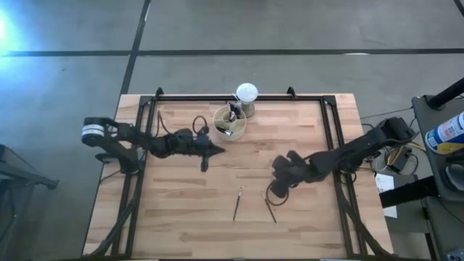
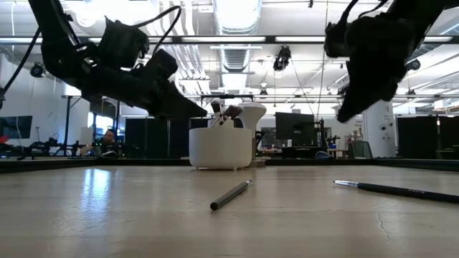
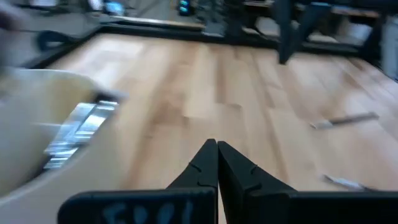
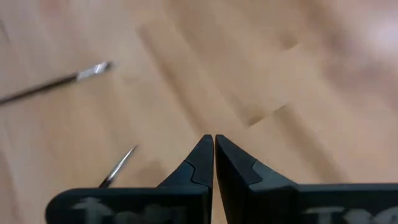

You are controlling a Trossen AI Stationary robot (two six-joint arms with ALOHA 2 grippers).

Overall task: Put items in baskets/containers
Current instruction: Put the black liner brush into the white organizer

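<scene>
A cream cup organiser [image 1: 229,123] stands near the table's far edge with several brushes upright inside; it also shows in the low view [image 2: 221,147] and the left wrist view [image 3: 37,130]. Two thin dark brushes lie flat on the near half of the table: one [image 1: 238,204] [image 2: 231,194], the other [image 1: 271,210] [image 2: 398,189]. My left gripper [image 1: 220,151] [image 3: 216,146] is shut and empty, hovering just near-side of the cup. My right gripper [image 1: 277,185] [image 4: 214,140] is shut and empty, above the table beside both loose brushes [image 4: 56,84] [image 4: 118,167].
A white ball on a small stand [image 1: 246,94] sits right behind the cup at the far edge. A dark frame rail [image 1: 239,99] runs along the far edge and down both sides. Bare wood [image 1: 188,210] lies left of the loose brushes.
</scene>
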